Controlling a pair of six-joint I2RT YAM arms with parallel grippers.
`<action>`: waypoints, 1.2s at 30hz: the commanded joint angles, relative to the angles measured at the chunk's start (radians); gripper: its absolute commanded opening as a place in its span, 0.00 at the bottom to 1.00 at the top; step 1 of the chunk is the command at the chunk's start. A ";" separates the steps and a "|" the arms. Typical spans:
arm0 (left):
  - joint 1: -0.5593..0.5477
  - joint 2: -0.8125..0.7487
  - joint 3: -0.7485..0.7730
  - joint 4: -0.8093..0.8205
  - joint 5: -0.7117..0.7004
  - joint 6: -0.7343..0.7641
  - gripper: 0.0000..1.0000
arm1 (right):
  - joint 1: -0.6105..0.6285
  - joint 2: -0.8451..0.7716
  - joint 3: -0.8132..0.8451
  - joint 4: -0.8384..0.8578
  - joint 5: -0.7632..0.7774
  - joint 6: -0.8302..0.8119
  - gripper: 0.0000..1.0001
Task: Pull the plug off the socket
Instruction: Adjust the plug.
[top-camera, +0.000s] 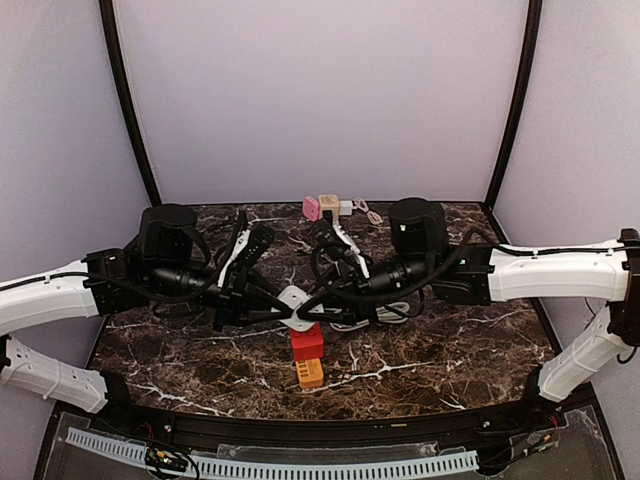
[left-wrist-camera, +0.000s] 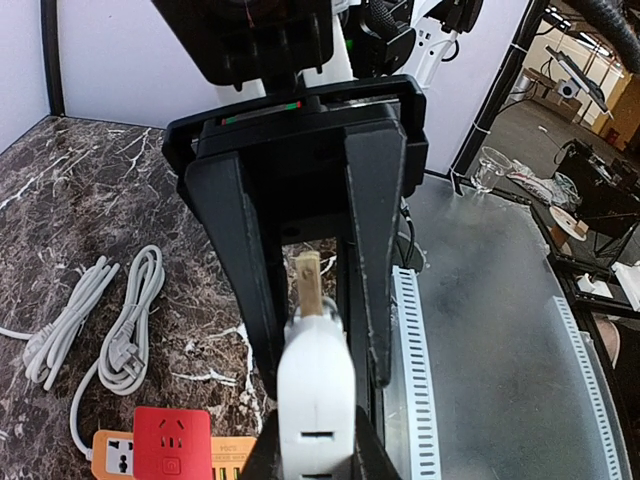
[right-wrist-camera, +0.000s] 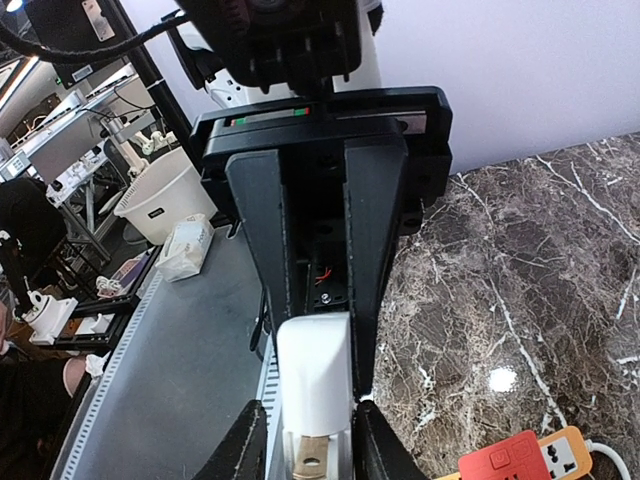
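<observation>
High rear camera overlooks the table (top-camera: 450, 360); both close wrist views share the white plug (left-wrist-camera: 315, 400).

White plug (top-camera: 297, 307) held up off the table (top-camera: 450, 350), centre of scene. Blocky, glossy body with short slots on one face. Brass prong (left-wrist-camera: 308, 283) bare at one end, nothing on it. Red socket block (top-camera: 307, 342) seated on an orange power strip (top-camera: 311, 373), lying flat on dark marble near the front edge, just below the plug in the top view. Plug and block do not touch.
</observation>
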 joint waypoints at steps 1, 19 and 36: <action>0.000 -0.006 0.023 -0.001 0.004 -0.023 0.06 | 0.021 -0.015 0.026 0.006 -0.007 -0.022 0.29; 0.001 -0.070 -0.010 -0.032 -0.030 -0.005 0.30 | 0.019 -0.048 0.011 -0.033 0.028 -0.023 0.07; 0.000 -0.020 -0.019 0.013 0.028 -0.008 0.22 | 0.019 -0.045 0.008 -0.028 0.005 -0.020 0.06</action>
